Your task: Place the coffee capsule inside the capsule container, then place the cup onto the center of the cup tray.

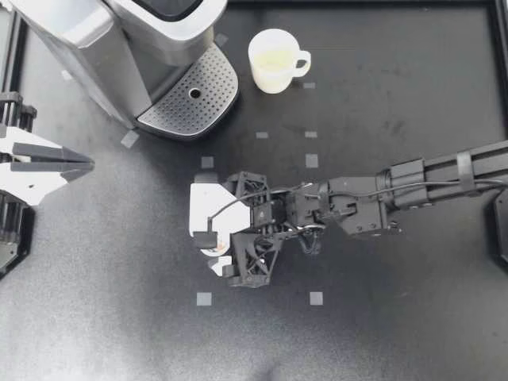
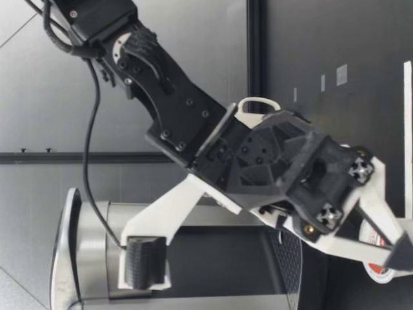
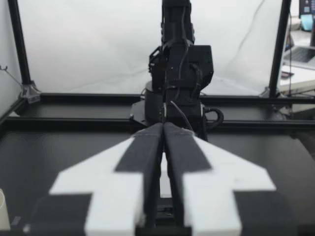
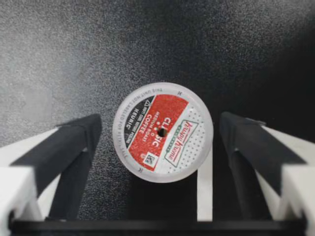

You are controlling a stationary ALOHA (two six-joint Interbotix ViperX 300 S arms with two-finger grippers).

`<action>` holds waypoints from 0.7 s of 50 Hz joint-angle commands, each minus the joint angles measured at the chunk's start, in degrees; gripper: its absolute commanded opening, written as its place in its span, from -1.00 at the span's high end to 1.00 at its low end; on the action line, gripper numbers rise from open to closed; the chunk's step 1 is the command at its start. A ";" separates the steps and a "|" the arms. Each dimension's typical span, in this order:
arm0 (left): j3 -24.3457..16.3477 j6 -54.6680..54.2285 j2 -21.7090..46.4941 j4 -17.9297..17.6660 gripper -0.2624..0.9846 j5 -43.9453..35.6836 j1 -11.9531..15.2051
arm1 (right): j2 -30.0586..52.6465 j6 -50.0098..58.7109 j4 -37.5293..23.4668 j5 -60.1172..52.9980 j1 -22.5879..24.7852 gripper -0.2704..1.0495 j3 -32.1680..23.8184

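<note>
The coffee capsule (image 4: 162,132), with a red and white foil lid, stands on the black table between the fingers of my right gripper (image 1: 213,243). That gripper is open and points down, with a gap on each side of the capsule. In the top view only an edge of the capsule (image 1: 213,251) shows under the gripper; the low view shows the capsule (image 2: 377,258) on the table. The pale cup (image 1: 276,60) stands upright right of the coffee machine (image 1: 119,48), whose perforated cup tray (image 1: 190,99) holds nothing. My left gripper (image 1: 83,163) rests shut at the left edge.
Small grey tape squares (image 1: 311,160) mark the table. A black frame (image 1: 498,71) borders the table at the back and the right side. The left wrist view looks across the table at my right arm's base (image 3: 179,73).
</note>
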 commanded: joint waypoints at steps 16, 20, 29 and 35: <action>-0.97 -0.09 0.18 0.09 0.34 -0.26 0.09 | -1.49 0.26 -0.09 -0.88 0.35 -0.28 -1.32; -0.97 -0.79 0.26 0.00 0.34 0.09 0.09 | -1.85 0.44 -0.09 -0.35 0.35 -0.23 -1.32; -3.34 -0.88 2.81 0.00 0.34 3.34 0.09 | -5.63 0.79 0.09 0.70 0.35 -0.23 -0.09; -8.44 -0.88 6.94 0.00 0.34 9.05 0.88 | -10.37 0.88 0.09 1.85 0.35 -0.23 1.49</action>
